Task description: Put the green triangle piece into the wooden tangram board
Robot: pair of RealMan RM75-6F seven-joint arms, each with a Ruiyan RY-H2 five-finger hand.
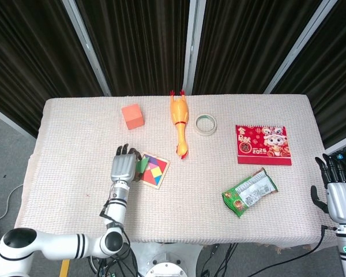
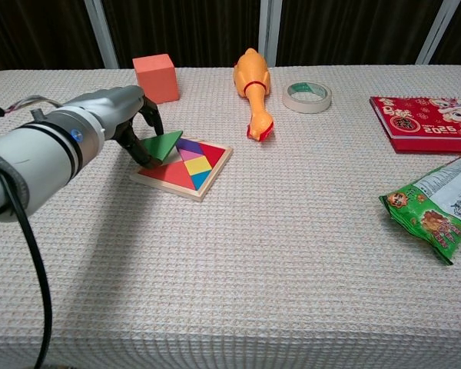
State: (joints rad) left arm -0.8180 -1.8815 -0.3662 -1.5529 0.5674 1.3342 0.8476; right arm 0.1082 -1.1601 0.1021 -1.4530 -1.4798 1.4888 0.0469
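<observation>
Snack packet [image 2: 439,207], green and crinkled, lies nearest me on the right of the bench [image 2: 292,292], flat on the woven cloth. My right hand [image 1: 340,193] hangs off the bench's right edge in the head view, well apart from everything, holding nothing with its fingers apart and pointing away from me.

Further in on the left, my left hand [image 2: 119,123] sits at the near-left corner of the wooden tangram board [image 2: 186,166]. Its fingers [image 2: 144,150] are clamped on the green triangle piece [image 2: 162,144], which is tilted, its low edge down at the board's left corner and its far tip raised over the coloured pieces. I think that low edge touches the board, but the fingers hide the contact. The board lies flat and already carries red, purple, yellow, pink and blue pieces.

Beyond the board, the rubber chicken [image 2: 253,88] lies lengthwise with its red beak toward me, just right of the board's far corner. The red booklet [image 2: 426,113] lies flat on the right. At the far edge the orange cube [image 2: 155,77] stands behind my left hand, and the tape roll [image 2: 307,96] lies flat beside the chicken.
</observation>
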